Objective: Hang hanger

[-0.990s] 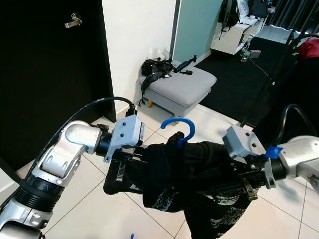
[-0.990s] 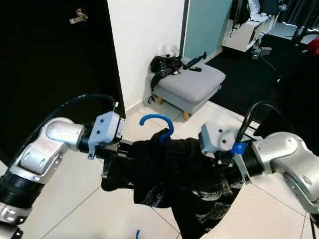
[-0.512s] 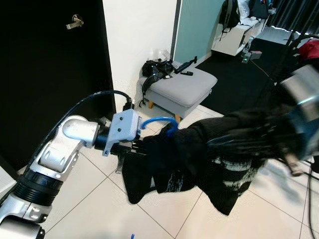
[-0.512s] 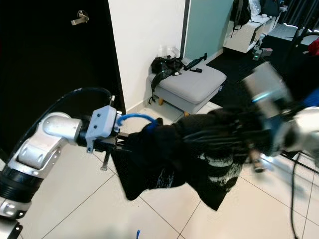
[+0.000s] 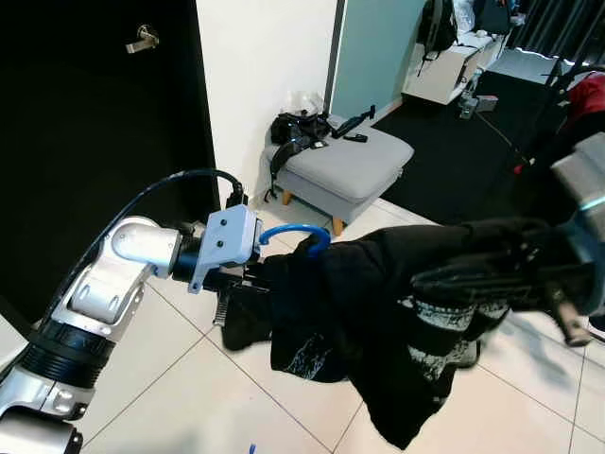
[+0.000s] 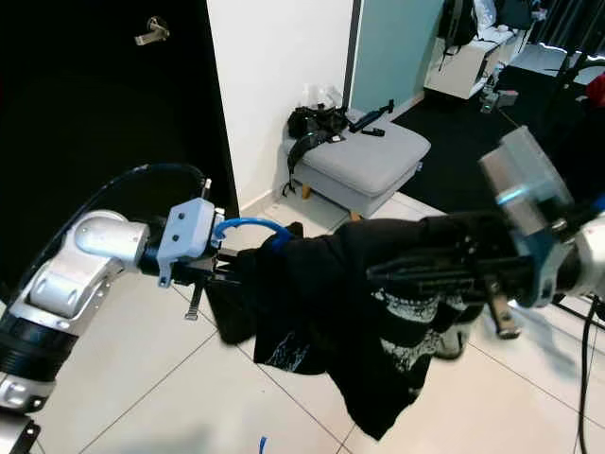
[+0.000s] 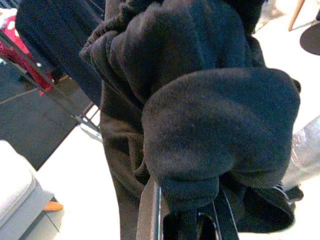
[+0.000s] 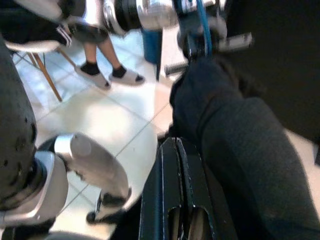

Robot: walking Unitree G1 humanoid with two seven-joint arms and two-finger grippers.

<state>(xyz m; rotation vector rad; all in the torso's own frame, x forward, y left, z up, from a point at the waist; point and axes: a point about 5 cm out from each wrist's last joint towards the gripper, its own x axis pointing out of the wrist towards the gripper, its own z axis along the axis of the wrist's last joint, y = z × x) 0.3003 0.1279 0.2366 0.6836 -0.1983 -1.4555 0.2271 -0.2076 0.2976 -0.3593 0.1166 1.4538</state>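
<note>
A blue hanger hook [image 5: 295,233] pokes out of a black garment [image 5: 378,312] with white print, held in the air between my two arms. My left gripper [image 5: 257,284] is shut on the hanger just under the hook, its fingers [image 7: 190,225] half buried in cloth. My right gripper [image 6: 378,274] reaches in level from the right. Its fingers [image 8: 175,200] are pressed together along the garment's top fold, and the cloth hangs below them. The hook lies tipped over toward my left arm. The rest of the hanger is hidden inside the garment.
A grey footstool [image 5: 350,170] carrying a black bag [image 5: 298,128] stands by the white wall ahead. A black door [image 5: 95,142] is on the left. Dark clothes and a rack [image 5: 558,123] are on the right. A person's legs in sandals [image 8: 110,70] show in the right wrist view.
My right arm rose, stretching the garment level. The hook tipped from upright to lying flat. My left gripper kept its hold.
</note>
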